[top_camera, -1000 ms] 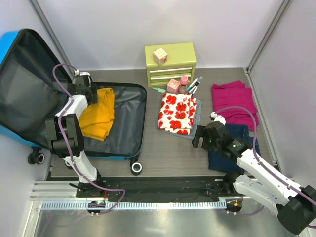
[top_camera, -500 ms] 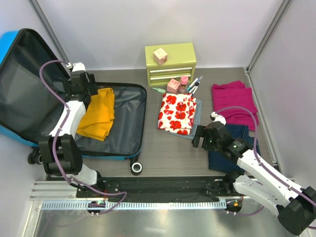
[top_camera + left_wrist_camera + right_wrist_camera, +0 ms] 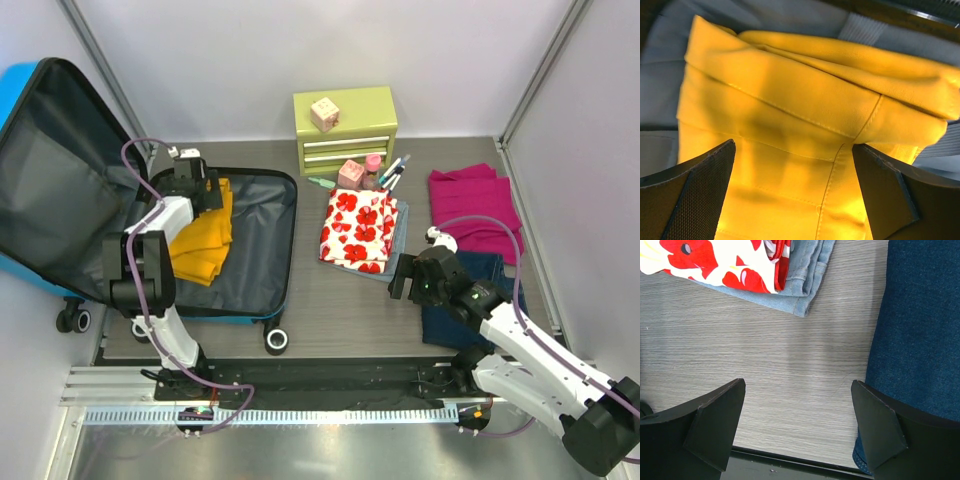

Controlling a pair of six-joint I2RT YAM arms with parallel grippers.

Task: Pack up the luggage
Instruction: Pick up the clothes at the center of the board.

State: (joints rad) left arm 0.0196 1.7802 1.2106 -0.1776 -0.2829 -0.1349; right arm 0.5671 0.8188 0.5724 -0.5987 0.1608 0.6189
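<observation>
Inside luggage (image 3: 262, 228), on grey lining: folded yellow garment (image 3: 195, 245). Long axis near-to-far, wheels (image 3: 276, 340) nearest, lid (image 3: 50, 170) raised leftward. Spread wide, empty: left gripper (image 3: 792, 150), right gripper (image 3: 798, 385).

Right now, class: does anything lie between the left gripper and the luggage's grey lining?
Yes: the folded yellow garment lies on the lining of the luggage, directly under the open left gripper.

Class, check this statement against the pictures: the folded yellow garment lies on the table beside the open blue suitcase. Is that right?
Not quite. The folded yellow garment lies inside the open blue suitcase, not on the table beside it. The top external view shows this plainly.
</observation>
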